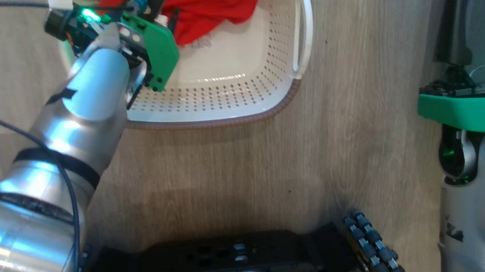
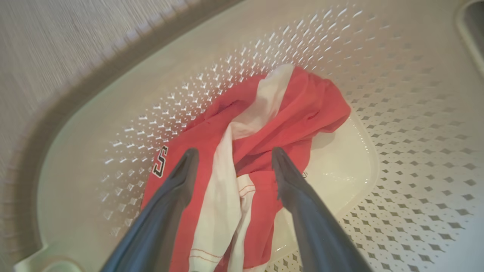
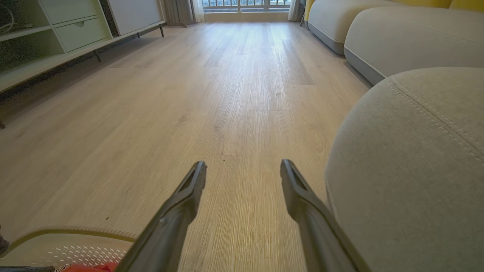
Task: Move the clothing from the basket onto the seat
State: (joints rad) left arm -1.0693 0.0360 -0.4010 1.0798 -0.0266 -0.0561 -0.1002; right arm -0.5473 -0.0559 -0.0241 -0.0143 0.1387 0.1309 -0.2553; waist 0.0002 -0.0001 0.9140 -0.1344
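The red clothing [image 2: 287, 113] with white panels lies crumpled in the far-left part of the cream basket [image 1: 246, 88]; in the head view the clothing [image 1: 218, 4] shows past my left wrist. My left gripper [image 2: 234, 155] hangs open just above the cloth, one finger on each side of a white panel, holding nothing. My right gripper [image 3: 244, 168] is open over bare floor, beside the rounded corner of the grey seat [image 3: 416, 162]. The basket's rim [image 3: 72, 232] shows at the lower left of the right wrist view.
The basket stands on a pale wood floor [image 1: 354, 140]. My own dark base and a wheel [image 1: 380, 255] sit at the bottom of the head view. More sofa cushions [image 3: 408, 41] line the right side, and a low white cabinet [image 3: 56, 34] runs along the left.
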